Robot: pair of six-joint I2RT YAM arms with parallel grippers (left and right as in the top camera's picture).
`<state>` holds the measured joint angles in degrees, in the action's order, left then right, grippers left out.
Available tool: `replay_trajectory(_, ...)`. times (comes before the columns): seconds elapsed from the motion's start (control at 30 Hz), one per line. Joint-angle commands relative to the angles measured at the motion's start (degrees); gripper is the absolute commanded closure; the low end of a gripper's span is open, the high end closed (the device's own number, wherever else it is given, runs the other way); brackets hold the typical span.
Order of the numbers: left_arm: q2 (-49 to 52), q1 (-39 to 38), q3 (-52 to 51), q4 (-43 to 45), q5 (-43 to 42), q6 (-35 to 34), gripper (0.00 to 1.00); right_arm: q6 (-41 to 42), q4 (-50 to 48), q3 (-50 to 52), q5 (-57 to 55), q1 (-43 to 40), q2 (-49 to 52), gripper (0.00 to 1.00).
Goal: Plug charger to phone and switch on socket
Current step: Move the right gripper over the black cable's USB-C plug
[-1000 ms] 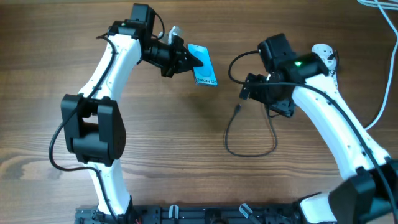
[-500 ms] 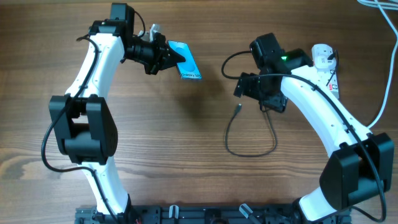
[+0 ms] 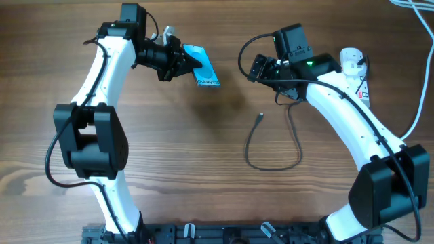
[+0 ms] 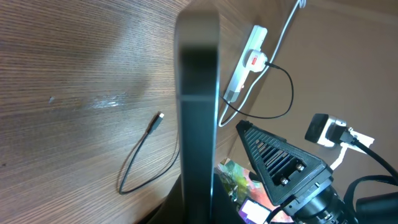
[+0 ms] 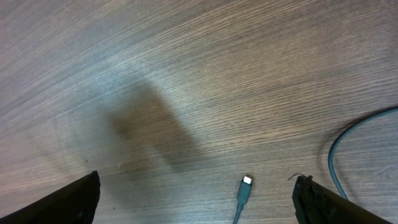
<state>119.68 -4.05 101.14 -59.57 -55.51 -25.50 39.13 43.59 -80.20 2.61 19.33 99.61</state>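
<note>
My left gripper (image 3: 182,62) is shut on the phone (image 3: 202,66) and holds it lifted off the table, cyan screen up. In the left wrist view the phone (image 4: 198,93) is a dark edge-on slab between the jaws. The charger's black cable (image 3: 271,166) lies looped on the table, its connector tip (image 3: 261,116) pointing up. My right gripper (image 3: 255,68) is open and empty above and behind the tip. The tip (image 5: 247,182) shows between the spread fingers (image 5: 78,200). The white socket (image 3: 354,62) lies at the far right, partly hidden by the right arm.
A thick white cord (image 3: 422,102) runs down the table's right edge from the socket. In the left wrist view the socket (image 4: 247,59) and the black cable tip (image 4: 159,116) lie on the wood beyond the phone.
The left arm moved left with the phone a second ago and has held still since. The right gripper has moved back and up-left, away from the connector tip.
</note>
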Motion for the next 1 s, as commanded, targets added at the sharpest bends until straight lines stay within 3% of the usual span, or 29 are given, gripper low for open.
replay_trajectory(0.0,-1.6,0.0,1.0,-0.2,-1.7,1.5,0.96,-0.1,-0.3,0.3,0.5,0.1,0.5,0.0)
replay_trajectory(0.97,-1.6,0.0,1.0,-1.3,-1.7,1.5,0.96,0.1,-0.3,0.3,0.5,0.1,0.5,0.01)
